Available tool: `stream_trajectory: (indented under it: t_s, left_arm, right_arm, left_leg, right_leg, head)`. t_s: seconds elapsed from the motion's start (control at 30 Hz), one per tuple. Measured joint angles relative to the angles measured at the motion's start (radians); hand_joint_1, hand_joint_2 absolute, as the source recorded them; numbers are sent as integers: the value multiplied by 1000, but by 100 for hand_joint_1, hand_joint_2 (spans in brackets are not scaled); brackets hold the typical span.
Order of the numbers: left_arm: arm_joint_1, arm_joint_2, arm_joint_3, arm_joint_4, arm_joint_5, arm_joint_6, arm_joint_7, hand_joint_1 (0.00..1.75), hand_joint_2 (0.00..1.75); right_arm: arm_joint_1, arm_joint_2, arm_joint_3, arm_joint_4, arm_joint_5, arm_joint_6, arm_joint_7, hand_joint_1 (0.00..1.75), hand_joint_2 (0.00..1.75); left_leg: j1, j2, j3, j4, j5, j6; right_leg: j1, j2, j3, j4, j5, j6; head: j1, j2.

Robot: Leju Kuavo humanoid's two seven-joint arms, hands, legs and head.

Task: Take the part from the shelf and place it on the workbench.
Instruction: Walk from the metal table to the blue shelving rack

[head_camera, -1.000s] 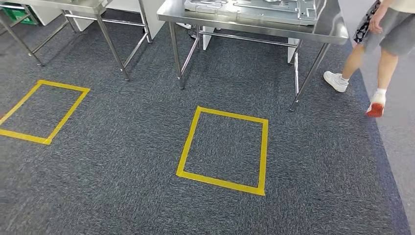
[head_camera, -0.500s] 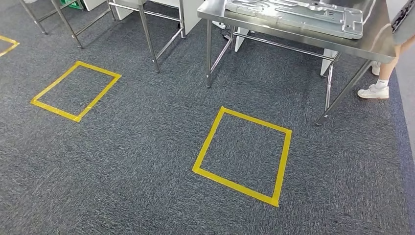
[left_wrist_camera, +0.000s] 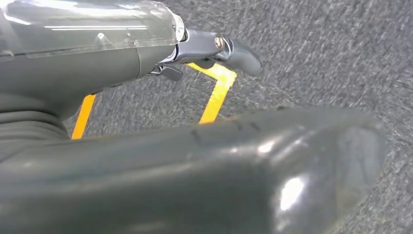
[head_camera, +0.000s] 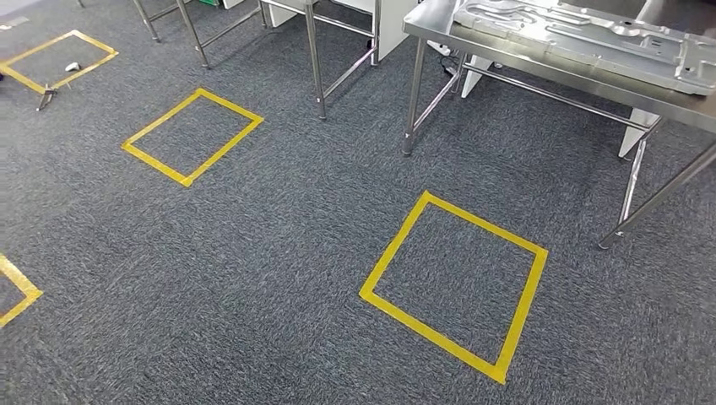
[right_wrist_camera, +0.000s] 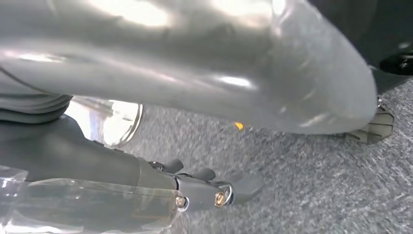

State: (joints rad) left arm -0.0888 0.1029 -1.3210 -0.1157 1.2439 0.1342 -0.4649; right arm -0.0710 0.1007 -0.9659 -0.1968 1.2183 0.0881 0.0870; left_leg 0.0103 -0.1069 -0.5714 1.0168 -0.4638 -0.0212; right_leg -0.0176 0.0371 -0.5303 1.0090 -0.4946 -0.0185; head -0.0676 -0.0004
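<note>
We are facing a taped square (head_camera: 454, 287) beside the workbench (head_camera: 540, 63), both hands (left_wrist_camera: 204, 161) (right_wrist_camera: 195, 190) hanging apart-fingered, holding nothing.

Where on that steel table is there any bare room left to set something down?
The steel table is crowded: a large stamped metal panel covers most of its visible top. Bare steel shows only as a strip along the front edge and at the near left corner. Its far right runs out of the picture.
</note>
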Motion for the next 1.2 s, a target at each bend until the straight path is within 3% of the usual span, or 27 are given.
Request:
stream_trajectory:
  t_s: [0.03, 0.1, 0.17, 0.2, 0.23, 0.3, 0.37, 0.4, 0.47, 0.53, 0.6, 0.67, 0.7, 0.73, 0.77, 0.83, 0.9, 0.97, 1.03, 1.1, 1.17, 1.2]
  left_arm:
    - [-1, 1, 0, 0, -1, 0, 1, 0, 0]
    - [-5, 4, 1, 0, -1, 0, 3, 0, 0]
    - [-6, 5, 2, 0, -1, 0, 4, 0, 0]
    - [-4, 5, 2, 0, -1, -1, 4, 0, 0]
    - [-2, 6, 2, 0, -1, -3, 4, 0, 0]
    - [-3, 7, 2, 0, -1, -7, 4, 0, 0]
    - [-6, 8, 2, 0, -1, -10, 5, 0, 0]
    - [-5, 8, 2, 0, -1, -10, 5, 0, 0]
    - [-1, 9, 2, 0, -1, -11, 5, 0, 0]
    - [0, 10, 2, 0, -1, -12, 6, 0, 0]
    - [-5, 10, 2, 0, 0, -15, 7, 0, 0]
    - [-9, 10, 2, 0, 0, -18, 7, 0, 0]
    - [-10, 10, 2, 0, 0, -18, 8, 0, 0]
    - [-10, 10, 1, 0, 0, -18, 10, 0, 0]
    - [-10, 10, 1, 0, 0, -18, 11, 0, 0]
    - [-13, 9, 0, 0, 0, -19, 14, 0, 0]
    - [-18, 7, 0, 0, 0, -21, 15, 0, 0]
    - [-20, 7, -1, 0, 0, -21, 16, 0, 0]
    - [-18, 7, -1, 0, 0, -20, 17, 0, 0]
    - [-22, 7, -2, 0, -1, -20, 17, 0, 0]
    - [-26, 8, -2, 0, -1, -20, 17, 0, 0]
    - [-24, 8, -2, 0, -1, -21, 17, 0, 0]
  right_arm:
    - [-1, 0, 2, 0, 2, 2, 0, 0, 0]
    - [-1, 1, 5, 0, 3, 6, 1, 0, 0]
    - [0, 2, 6, 0, 3, 8, 1, 0, 0]
    - [0, 2, 7, 0, 3, 8, 2, 0, 0]
    - [-1, 2, 8, 0, 3, 8, 2, 0, 0]
    - [-3, 3, 9, 0, 3, 8, 2, 0, 0]
    - [-5, 3, 10, 0, 2, 8, 2, 0, 0]
    - [-7, 3, 10, 0, 2, 7, 2, 0, 0]
    - [-12, 3, 10, 0, 2, 7, 2, 0, 0]
    - [-14, 3, 11, 0, 1, 7, 2, 0, 0]
    - [-10, 3, 11, 0, -2, 7, 2, 0, 0]
    - [-5, 3, 11, 0, -6, 7, 2, 0, 0]
    - [-3, 3, 11, 0, -8, 8, 3, 0, 0]
    - [-3, 3, 11, 0, -11, 9, 4, 0, 0]
    - [-2, 3, 11, 0, -14, 9, 5, 0, 0]
    - [-3, 1, 10, 0, -18, 8, 6, 0, 0]
    - [-5, -2, 9, 0, -20, 7, 7, 0, 0]
    - [-8, -3, 9, 0, -20, 7, 8, 0, 0]
    - [-8, -3, 9, 0, -20, 7, 12, 0, 0]
    - [-3, -3, 9, 0, -20, 7, 15, 0, 0]
    - [0, -2, 7, 0, -20, 7, 16, 0, 0]
    - [0, -2, 6, 0, -21, 7, 16, 0, 0]
  left_leg:
    - [0, 27, -15, 34, -22, -4]
    - [2, 81, -73, 161, -92, -12]
    - [4, 94, -122, 271, -135, -19]
    - [5, 97, -119, 274, -128, -21]
    - [6, 103, -96, 234, -103, -22]
    - [6, 138, -15, 88, -42, -19]
    - [2, 166, 34, -3, -15, -5]
    - [-1, 168, 37, -14, -15, 2]
    - [-1, 148, 34, -16, -11, 16]
    - [1, 129, 34, -21, -4, 28]
    - [0, 108, 31, -23, 3, 38]
    - [-4, 83, 26, -22, 6, 43]
    - [-6, 69, 25, -22, 7, 45]
    - [-8, 55, 25, -22, 8, 45]
    - [-10, 40, 26, -21, 9, 45]
    - [-9, 15, 25, -20, 10, 41]
    - [-5, -6, 18, -19, 14, 32]
    - [-2, -23, 11, -21, 19, 22]
    - [-2, 16, -1, 3, 3, 16]
    - [0, 75, -48, 98, -53, 8]
    - [8, 91, -108, 221, -106, -7]
    - [13, 93, -121, 248, -110, -14]
  right_leg:
    - [-1, -14, 1, -4, 2, -7]
    - [3, -44, 1, -6, 2, -15]
    - [6, -75, 0, -6, 0, -16]
    - [6, -90, 0, -5, -1, -16]
    - [6, -103, 1, -5, -2, -14]
    - [8, -128, 7, -4, -6, -8]
    - [13, -147, 12, -3, -10, 4]
    - [15, -154, 15, -3, -11, 10]
    - [13, -164, 19, -3, -13, 22]
    - [8, -124, 7, 32, -42, 33]
    - [5, -65, -44, 144, -109, 37]
    - [5, -44, -105, 264, -152, 34]
    - [6, -41, -117, 283, -146, 31]
    - [7, -37, -109, 260, -120, 26]
    - [10, -27, -85, 203, -80, 18]
    - [18, 26, -27, 67, -14, -1]
    - [24, 56, -2, 2, 8, -12]
    - [22, 33, 2, -12, 13, -13]
    - [17, 7, 15, -35, 23, -17]
    - [15, -25, 23, -49, 27, -19]
    - [15, -59, 23, -48, 24, -19]
    - [14, -75, 22, -47, 22, -16]
  head:
    - [0, 0]
    - [0, 0]
    - [0, 0]
    - [0, 0]
    - [0, 0]
    - [0, 0]
    - [0, 0]
    - [0, 0]
    - [0, 0]
    - [0, 0]
    - [0, 0]
    - [0, 0]
    - [0, 0]
    - [0, 0]
    - [0, 0]
    - [0, 0]
    - [0, 0]
    - [0, 0]
    - [0, 0]
    - [0, 0]
    - [0, 0]
    - [0, 0]
